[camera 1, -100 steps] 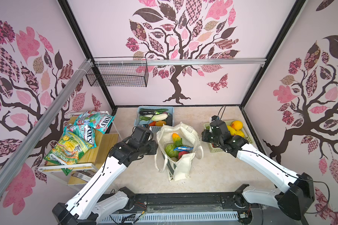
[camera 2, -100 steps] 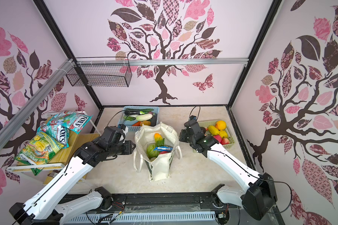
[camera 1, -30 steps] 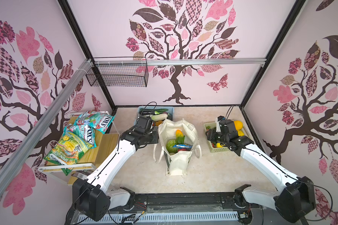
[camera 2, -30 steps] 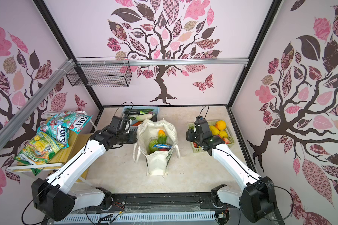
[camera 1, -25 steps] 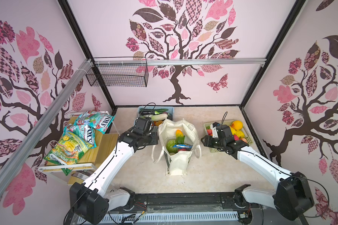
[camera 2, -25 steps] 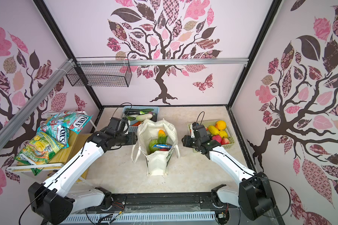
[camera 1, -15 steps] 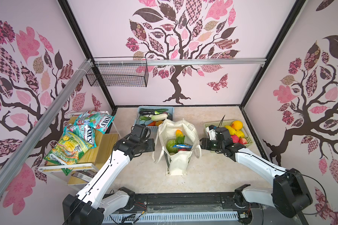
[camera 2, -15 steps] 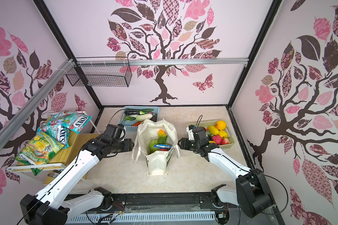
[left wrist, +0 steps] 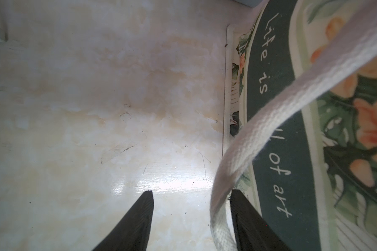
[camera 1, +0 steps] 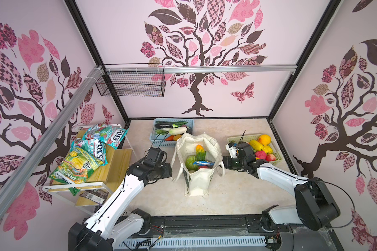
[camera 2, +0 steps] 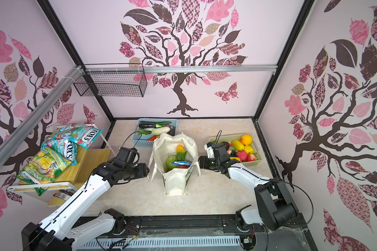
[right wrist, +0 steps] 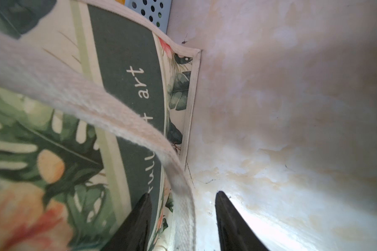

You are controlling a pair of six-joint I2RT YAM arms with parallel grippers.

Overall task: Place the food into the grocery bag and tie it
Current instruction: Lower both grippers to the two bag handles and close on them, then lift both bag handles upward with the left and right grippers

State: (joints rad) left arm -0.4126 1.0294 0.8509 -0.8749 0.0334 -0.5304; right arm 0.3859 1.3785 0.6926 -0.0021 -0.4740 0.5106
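Operator: Grippers are no longer up by the baskets. Compared with a second ago, the left gripper (camera 1: 169, 170) is clear of the blue plastic lattice basket (camera 1: 161, 142). The right gripper (camera 1: 225, 163) is clear of the pale green lattice basket (camera 1: 278, 155). Both now sit low, one at each side of the cream canvas grocery bag (camera 1: 197, 184) with its leaf-and-flower print, which stands open on the marbled tabletop (left wrist: 96, 108).

Observer: What does that mean for the task?

Operator: Loading looks done. Glossy toy food is in the bag, including a round green cabbage (camera 1: 190, 163) and an orange-yellow corn cob (camera 1: 199, 150). The arms seem to be going for the handles, so the tying step comes next.

Observer: And the jaws?

Operator: Both pairs stand well apart and pinch nothing. In the left wrist view a long cream webbing handle (left wrist: 270, 121) hangs down between the fingers, against the one on the bag's side. In the right wrist view the other handle (right wrist: 118, 117) drops into the gap, nearer the finger on the bag's side. Closing should catch each strap, though the loose webbing could slip out.
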